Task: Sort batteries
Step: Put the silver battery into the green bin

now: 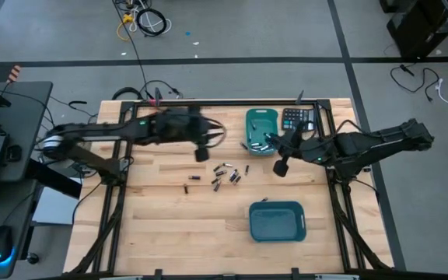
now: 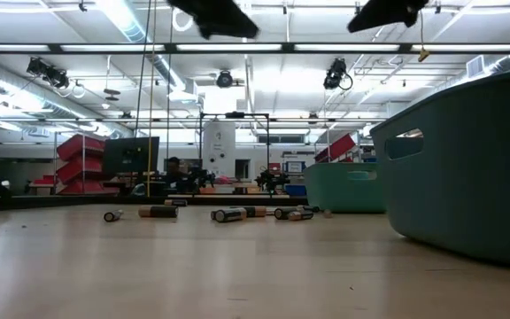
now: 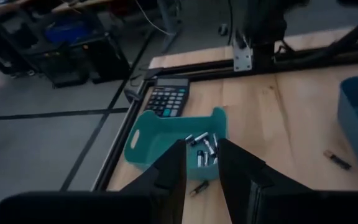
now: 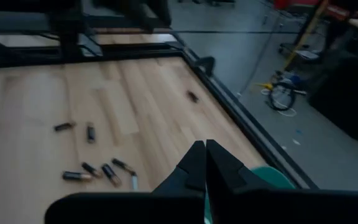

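Nearest in my left wrist view are my left gripper's [image 3: 201, 171] own dark fingers, parted with nothing between them; my right gripper [image 4: 204, 163] is clenched empty above the table. The batteries [image 1: 225, 173] lie scattered mid-table, some already in the far teal bin [image 1: 260, 119]. I judge them light, rigid, slick and prone to rolling, so I'd pinch one across its middle

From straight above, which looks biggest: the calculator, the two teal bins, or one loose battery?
1. Near teal bin, empty as far as shows.
2. Far teal bin, somewhat smaller, partly hidden by the right arm, so unsure.
3. Calculator.
4. A loose battery, tiny.
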